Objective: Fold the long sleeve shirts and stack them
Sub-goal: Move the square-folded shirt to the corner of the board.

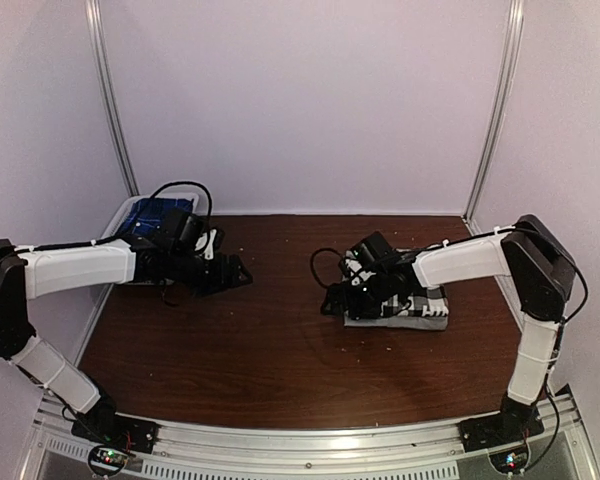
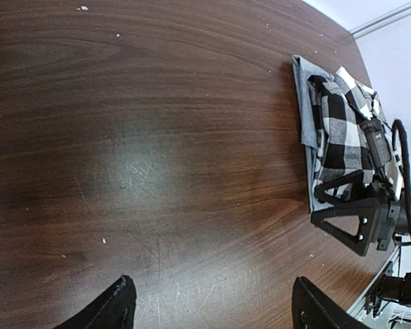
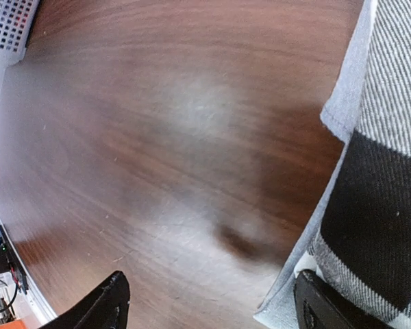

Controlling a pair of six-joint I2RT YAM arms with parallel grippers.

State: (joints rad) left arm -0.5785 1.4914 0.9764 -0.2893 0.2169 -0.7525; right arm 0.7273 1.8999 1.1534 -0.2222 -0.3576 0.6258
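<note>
Left arm (image 1: 80,268) extends from its elbow at 9 o'clock toward 3 o'clock, the left gripper (image 1: 238,273) with jaws spread wide; right arm (image 1: 460,262), elbow at 3 o'clock, reaches toward 9 o'clock, the right gripper (image 1: 336,300) likewise spread.

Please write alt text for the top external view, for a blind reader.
A black-and-white checked shirt lies folded on a grey shirt at the right of a wooden table. The right gripper is open at the stack's left edge; the left gripper is open over bare table, near a white basket.
</note>
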